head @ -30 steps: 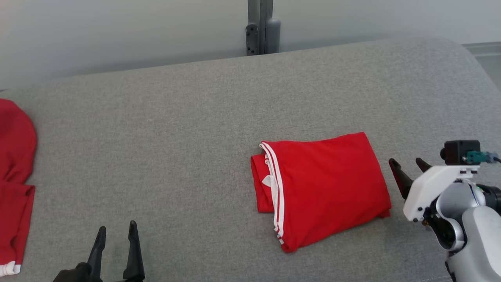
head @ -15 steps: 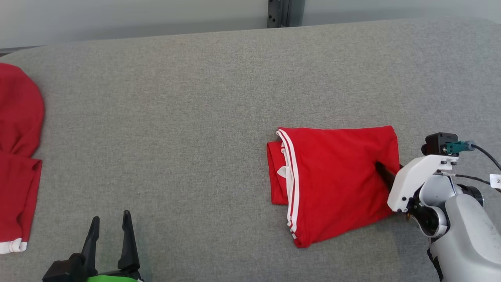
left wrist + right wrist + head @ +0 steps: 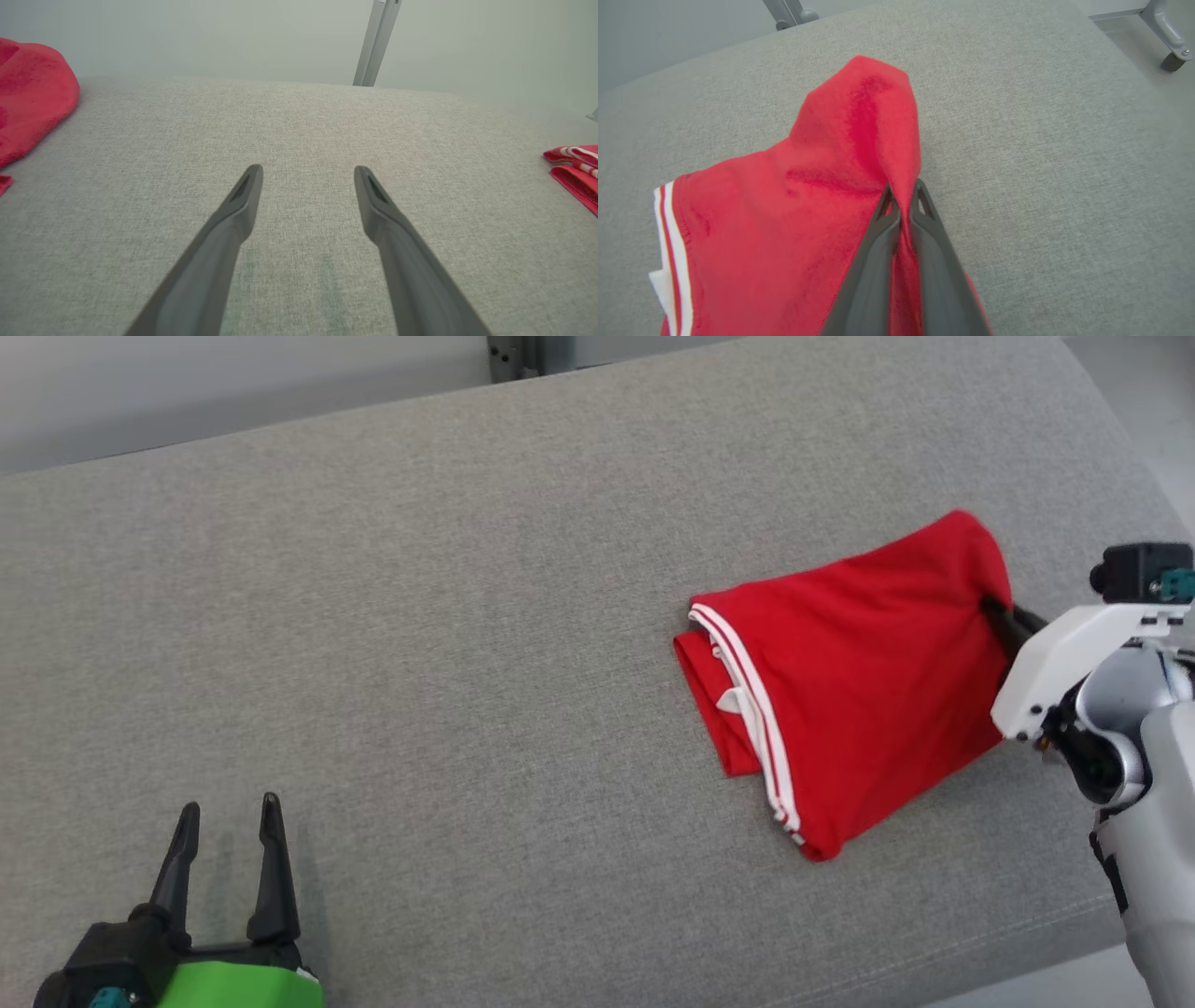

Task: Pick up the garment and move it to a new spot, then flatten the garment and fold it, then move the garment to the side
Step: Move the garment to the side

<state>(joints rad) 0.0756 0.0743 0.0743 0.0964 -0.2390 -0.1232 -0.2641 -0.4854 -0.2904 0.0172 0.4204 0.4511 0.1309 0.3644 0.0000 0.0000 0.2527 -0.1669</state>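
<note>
**Garment (image 3: pixel 840 672) pinched at one edge by right claw (image 3: pixel 901 198)**

Location: the red garment lies folded on the grey fabric-covered desk (image 3: pixel 420 616), toward the robot's right, with its white-striped hem (image 3: pixel 747 709) facing the middle.

Right claw: fingers closed on a ridge of cloth at the garment's right edge. The fabric tents upward there, and the rest lies flat.

Left claw (image 3: pixel 229 817): jaws wide apart, holding nothing, well apart from the garment.

Handling assessment: light, soft knit with no stiffness. A single-edge pinch will likely spill the folds if lifted. A low slide, or a hold through all layers at the folded edge, looks safer.

Also noted: a second red cloth (image 3: pixel 32 112) lies far to the left.
</note>
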